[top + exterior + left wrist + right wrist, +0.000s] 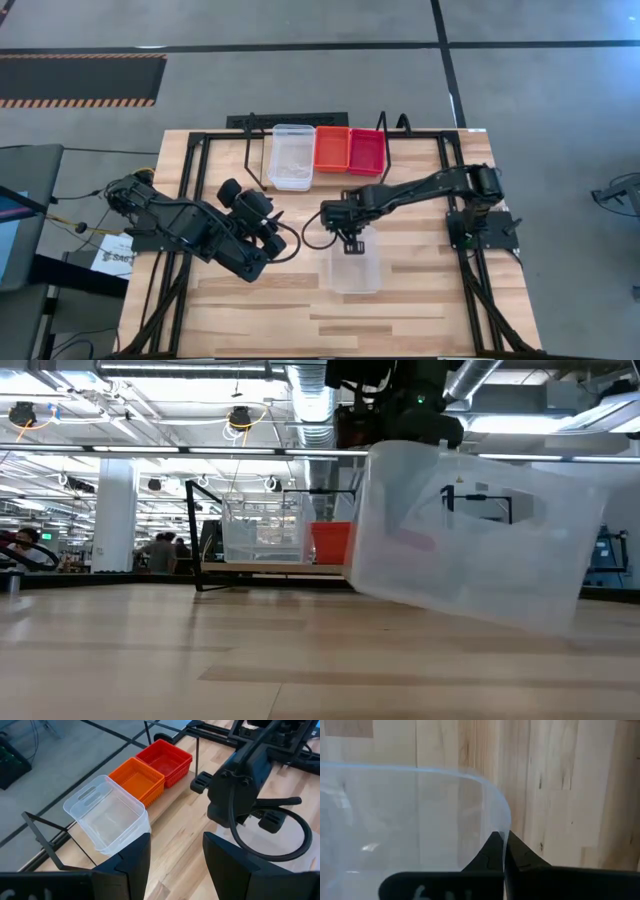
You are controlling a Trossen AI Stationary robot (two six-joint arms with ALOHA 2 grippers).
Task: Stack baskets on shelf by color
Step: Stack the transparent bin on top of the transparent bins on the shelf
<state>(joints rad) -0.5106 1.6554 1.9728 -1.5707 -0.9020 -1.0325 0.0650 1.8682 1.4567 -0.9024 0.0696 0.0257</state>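
- High view: the shelf [262,128] is seen at the far edge of the desk [420,300], with three baskets set in a row on it: a clear basket [291,156], then an orange basket [331,148], then a red basket [366,150]. Nearer than the shelf, at mid-desk, the right gripper [349,238] is seen with its jaws closed on the rim of another clear bin [356,262]. The left gripper [268,222] is held just beside it, nearer than the clear basket on the shelf, jaws spread open and empty.
- Low view: the gripped clear bin [480,545] is shown lifted off the desk and tilted, well in front of the shelf [200,540]; the clear basket [262,532] and a red-orange one [332,543] are seen behind it.
- Left wrist view: open fingers [132,862] are shown, with the three baskets in a row on the shelf beyond them.
- Right wrist view: the jaws are seen pinched shut on the thin wall of the clear bin [410,820].
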